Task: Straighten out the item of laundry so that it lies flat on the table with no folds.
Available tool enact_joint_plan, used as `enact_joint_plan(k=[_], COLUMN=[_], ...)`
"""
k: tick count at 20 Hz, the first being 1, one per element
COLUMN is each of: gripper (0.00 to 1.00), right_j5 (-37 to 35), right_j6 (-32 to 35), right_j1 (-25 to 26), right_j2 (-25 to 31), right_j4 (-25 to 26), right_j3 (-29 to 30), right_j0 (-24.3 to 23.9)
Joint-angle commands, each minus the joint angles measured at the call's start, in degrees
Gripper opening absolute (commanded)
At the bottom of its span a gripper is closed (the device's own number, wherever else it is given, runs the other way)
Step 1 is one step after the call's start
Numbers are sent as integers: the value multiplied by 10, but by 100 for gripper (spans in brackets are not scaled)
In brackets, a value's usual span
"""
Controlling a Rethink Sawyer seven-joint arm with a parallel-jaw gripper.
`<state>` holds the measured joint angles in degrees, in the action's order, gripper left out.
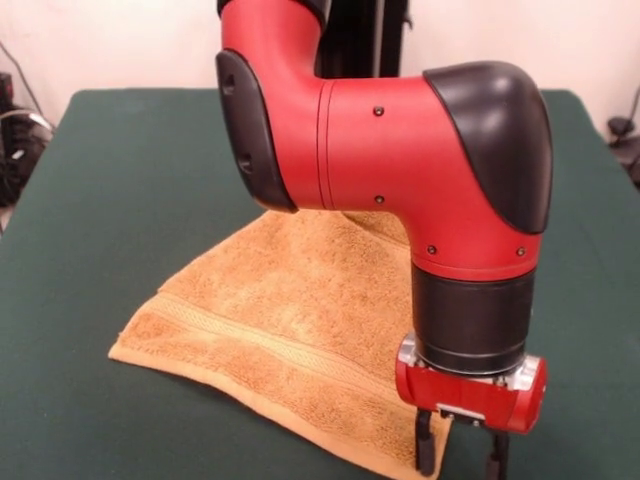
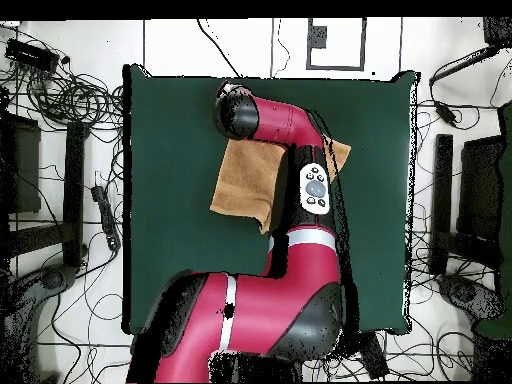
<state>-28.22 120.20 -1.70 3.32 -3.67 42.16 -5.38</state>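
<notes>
The golden-orange towel (image 1: 290, 310) lies spread on the dark green table (image 1: 120, 180), one corner pointing at the camera, with a woven band along its near edge. Its far part is hidden behind the arm. My gripper (image 1: 460, 455) stands low over the towel's near right corner. Its fingers (image 1: 426, 445) are apart, one at the towel's edge and the other just off it; the tips are cut off by the picture's edge. In the overhead view the towel (image 2: 248, 178) lies mid-table, the table (image 2: 170, 200) shows bare around it, and the wrist (image 2: 238, 114) covers the gripper.
The red arm (image 2: 300, 170) crosses the towel's right side in the overhead view. Tangled cables (image 2: 60, 90) and dark stands (image 2: 445, 190) ring the table on the floor. Green felt shows to the left and right of the towel.
</notes>
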Motion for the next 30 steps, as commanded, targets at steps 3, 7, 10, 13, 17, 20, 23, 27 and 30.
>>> enact_joint_plan(k=[3,7,10,13,17,20,23,27,30], gripper=[100,100,100,100,100,100,100,100,100], right_j5=[5,4,3,1,-3,-7,-10,-16,-23], right_j6=[122,124,127,133,148,165,181,198,220], right_j1=[66,68,71,76,84,91,100,110,120], right_j2=[55,51,48,43,38,33,27,17,0], right_j4=[-42,-53,-62,-71,-89,-106,-125,-152,-174], right_j3=[72,64,54,42,22,3,-17,-41,-63], right_j0=[50,54,58,64,73,83,93,106,119])
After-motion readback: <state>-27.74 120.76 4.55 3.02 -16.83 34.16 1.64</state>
